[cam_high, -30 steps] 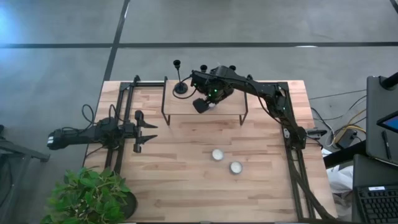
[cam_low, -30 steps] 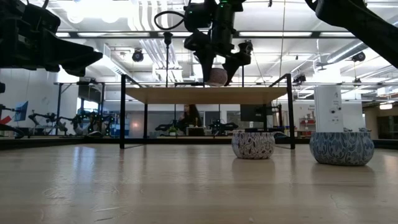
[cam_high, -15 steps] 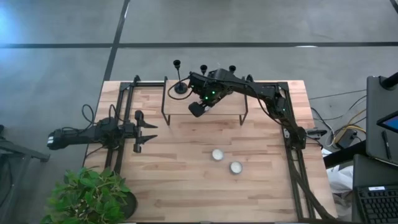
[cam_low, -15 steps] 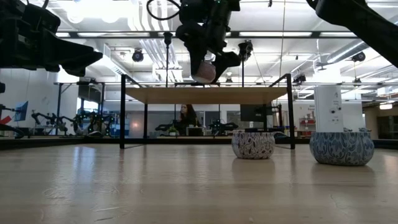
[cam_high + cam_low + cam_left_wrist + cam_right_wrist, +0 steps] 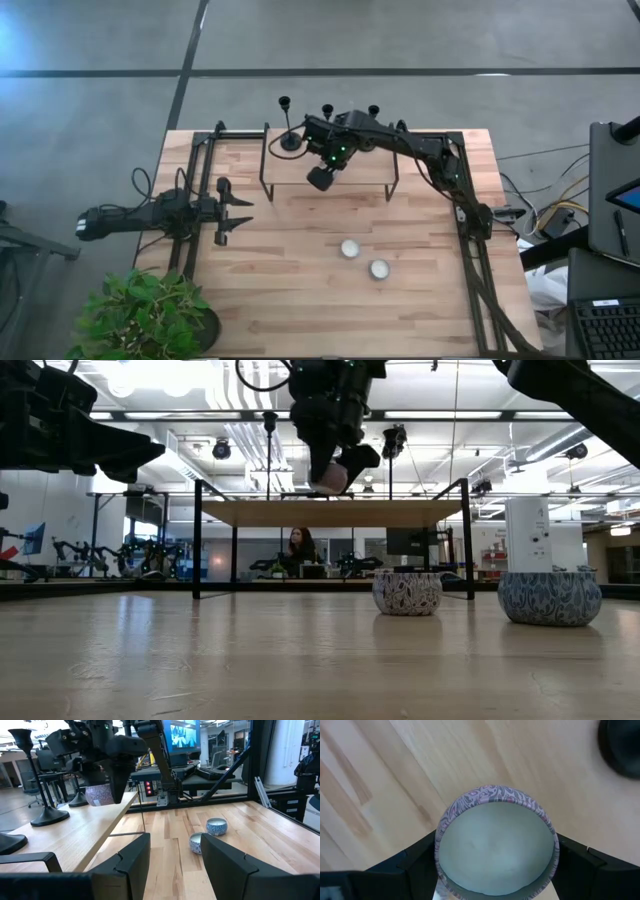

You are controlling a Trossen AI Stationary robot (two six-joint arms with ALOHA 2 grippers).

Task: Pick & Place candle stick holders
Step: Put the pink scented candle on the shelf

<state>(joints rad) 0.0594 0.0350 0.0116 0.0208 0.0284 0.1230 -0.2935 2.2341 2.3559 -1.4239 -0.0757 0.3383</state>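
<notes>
holding a small patterned candle tin (image 5: pixel 496 842) between its two fingers, your right gripper (image 5: pixel 320 178) is hanging just above the raised wooden shelf (image 5: pixel 365 172) at the far side of the table (image 5: pixel 300 280). the tin is sitting mouth-up in the clamp, its round rim facing the wrist camera, with the shelf's wood directly beneath it. in the low view the tin's underside looks just clear of the shelf top, though you cannot tell that for certain.

the candle stick holders are standing on the same shelf, beyond and beside this gripper: the nearest one (image 5: pixel 289 125) is off to the gripper's left and farther back, upright on its domed base, its stem running vertically. two more cups (image 5: pixel 327 110) (image 5: pixel 373 110) are showing behind the arm, their bases hidden. a dark rounded edge, probably one of those bases, is sitting near the tin in the right wrist view (image 5: pixel 620 745), apart from it.

so the coming move is turning on clearance: the descent looks straight down, with a base close by.

your left gripper (image 5: pixel 238 212) is waiting partly open over the table's near left, well apart from the shelf. two more tins (image 5: pixel 349 248) (image 5: pixel 379 268) are lying on the table in front of the shelf, nearer the right arm.
</notes>
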